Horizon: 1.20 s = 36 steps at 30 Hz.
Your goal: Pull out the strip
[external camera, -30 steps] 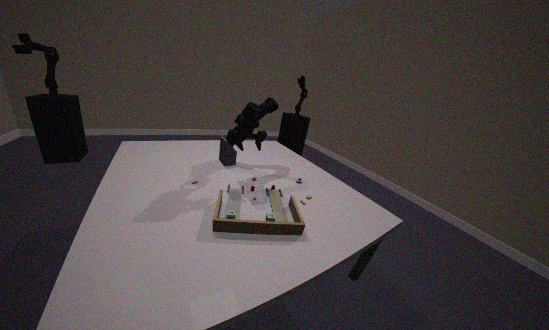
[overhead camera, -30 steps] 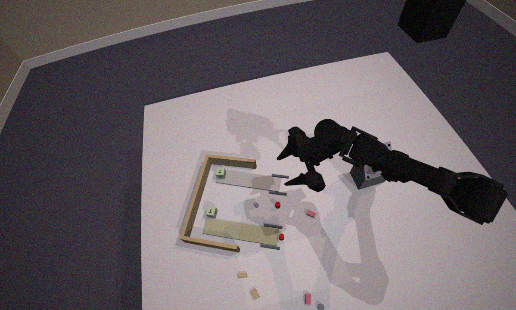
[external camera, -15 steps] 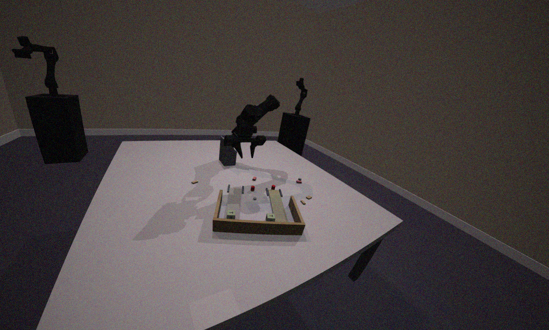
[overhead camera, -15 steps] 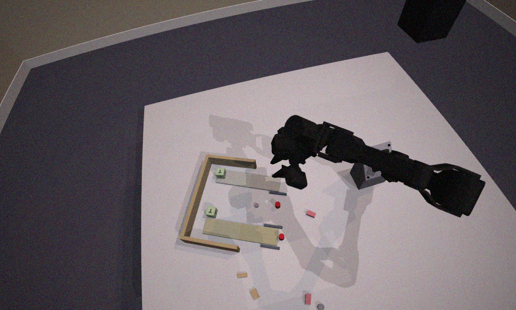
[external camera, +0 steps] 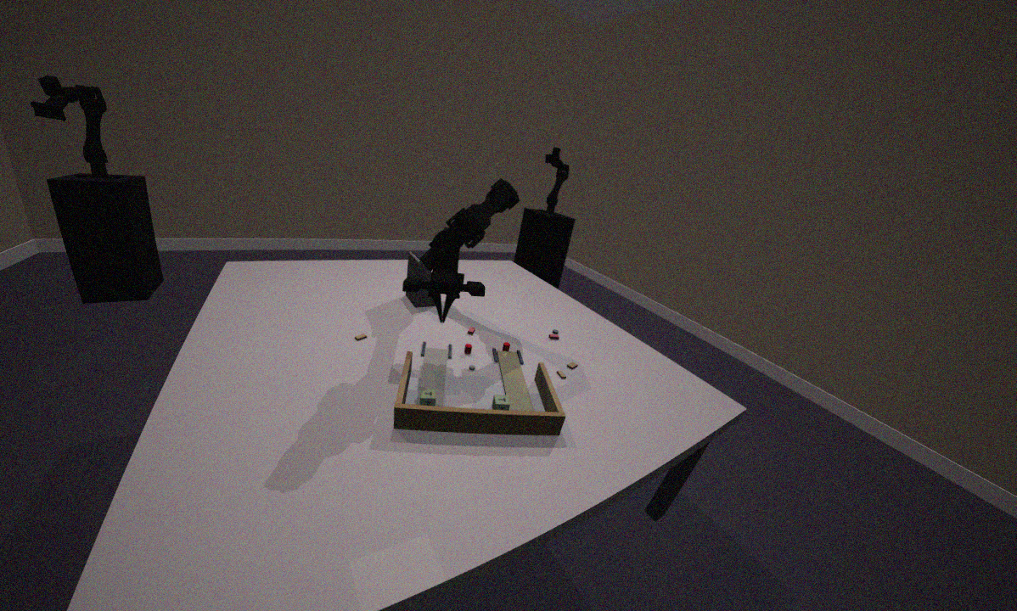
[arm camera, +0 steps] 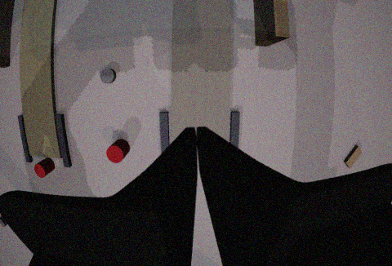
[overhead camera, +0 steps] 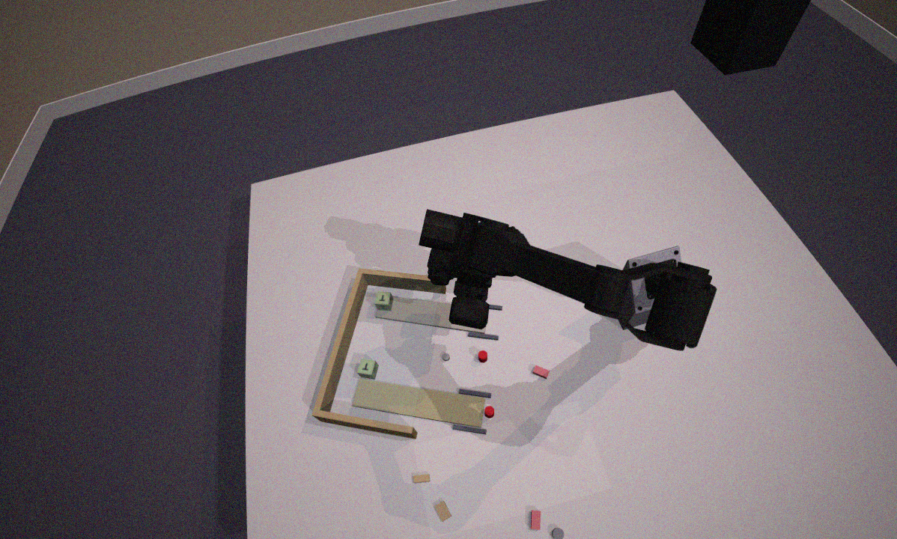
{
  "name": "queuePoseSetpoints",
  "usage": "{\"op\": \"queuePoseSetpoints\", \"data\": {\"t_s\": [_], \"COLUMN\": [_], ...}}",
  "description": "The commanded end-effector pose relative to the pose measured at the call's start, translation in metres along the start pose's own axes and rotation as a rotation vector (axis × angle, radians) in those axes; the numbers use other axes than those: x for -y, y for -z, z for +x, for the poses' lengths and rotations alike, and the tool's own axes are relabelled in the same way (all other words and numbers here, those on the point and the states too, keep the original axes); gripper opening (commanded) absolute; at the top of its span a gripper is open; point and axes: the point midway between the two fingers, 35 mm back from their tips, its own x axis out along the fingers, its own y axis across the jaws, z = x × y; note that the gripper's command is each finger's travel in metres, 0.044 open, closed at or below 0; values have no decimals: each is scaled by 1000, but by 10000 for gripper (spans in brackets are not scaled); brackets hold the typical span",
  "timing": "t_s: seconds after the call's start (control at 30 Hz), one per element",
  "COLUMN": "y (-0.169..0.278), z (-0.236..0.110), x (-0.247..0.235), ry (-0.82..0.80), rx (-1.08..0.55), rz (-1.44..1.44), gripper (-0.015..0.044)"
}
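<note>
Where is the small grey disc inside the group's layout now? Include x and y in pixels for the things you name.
In the top view, the grey disc (overhead camera: 445, 357) (external camera: 472, 367) (arm camera: 108, 75) lies between the two strips, left of a red cylinder (overhead camera: 482, 356) (external camera: 468, 349) (arm camera: 118, 151).

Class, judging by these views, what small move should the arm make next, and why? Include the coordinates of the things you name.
Probably lower the closed pincer (overhead camera: 470, 320) (external camera: 442, 319) (arm camera: 195, 135) towards the near end of the grey strip (overhead camera: 415, 314) (external camera: 434, 371) (arm camera: 201, 90): one green cube (overhead camera: 383, 301) (external camera: 428, 397) rests on that strip, and the fingertips appear above its outer end.

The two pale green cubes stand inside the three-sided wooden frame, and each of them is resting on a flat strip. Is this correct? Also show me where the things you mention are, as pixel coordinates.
Not fully. Two pale green cubes (overhead camera: 383, 301) (overhead camera: 366, 368) do stand inside the wooden frame (overhead camera: 341, 341), but the top view shows only one on a strip (overhead camera: 411, 314); the other is beside the olive strip (overhead camera: 418, 402).
</note>
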Motion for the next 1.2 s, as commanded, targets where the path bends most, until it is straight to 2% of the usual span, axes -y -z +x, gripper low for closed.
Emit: {"op": "queuePoseSetpoints", "data": {"t_s": [0.0,0.33,1.17], "y": [6,8,17], "z": [26,28,68], "x": [8,7,7], "ry": [46,46,46], "rx": [-225,-225,-225], "rz": [48,49,49], "gripper": [0,0,0]}}
